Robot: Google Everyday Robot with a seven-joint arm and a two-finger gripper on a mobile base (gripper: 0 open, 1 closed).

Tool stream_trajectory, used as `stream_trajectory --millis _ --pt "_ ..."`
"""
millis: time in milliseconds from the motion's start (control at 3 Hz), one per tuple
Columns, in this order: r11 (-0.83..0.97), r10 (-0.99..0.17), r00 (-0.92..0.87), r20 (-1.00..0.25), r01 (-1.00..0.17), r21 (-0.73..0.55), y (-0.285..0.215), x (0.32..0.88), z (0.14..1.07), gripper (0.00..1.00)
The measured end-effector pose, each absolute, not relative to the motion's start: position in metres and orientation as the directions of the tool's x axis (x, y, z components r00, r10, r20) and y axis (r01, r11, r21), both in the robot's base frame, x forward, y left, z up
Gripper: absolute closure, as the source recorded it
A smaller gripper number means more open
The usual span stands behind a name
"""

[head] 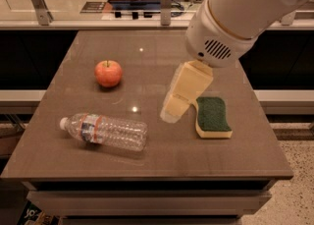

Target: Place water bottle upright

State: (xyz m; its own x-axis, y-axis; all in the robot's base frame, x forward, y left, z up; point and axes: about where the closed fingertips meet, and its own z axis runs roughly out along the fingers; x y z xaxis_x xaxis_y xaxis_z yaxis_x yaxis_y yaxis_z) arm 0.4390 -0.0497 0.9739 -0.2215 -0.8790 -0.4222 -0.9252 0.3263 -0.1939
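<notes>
Clear plastic water bottle (105, 130) lying sideways on desk (235, 160), cream claw (171, 112) hanging beside sponge (212, 116), empty, open or closed unclear.
</notes>
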Motion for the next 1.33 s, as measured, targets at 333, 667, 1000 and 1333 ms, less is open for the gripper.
stream_trajectory --millis 333,667,1000,1333 --pt "0.326 -0.891 -0.227 -0.392 -0.922 -0.207 -0.022 0.434 0.969 0.0" --pt "0.33 -0.907 -0.242 -0.345 -0.917 -0.225 0.003 0.431 0.96 0.0" --pt "0.337 -0.921 -0.253 -0.297 -0.899 -0.279 0.027 0.425 0.964 0.0" --pt "0.323 -0.926 -0.237 -0.294 -0.9 -0.293 0.034 0.423 0.971 0.0"
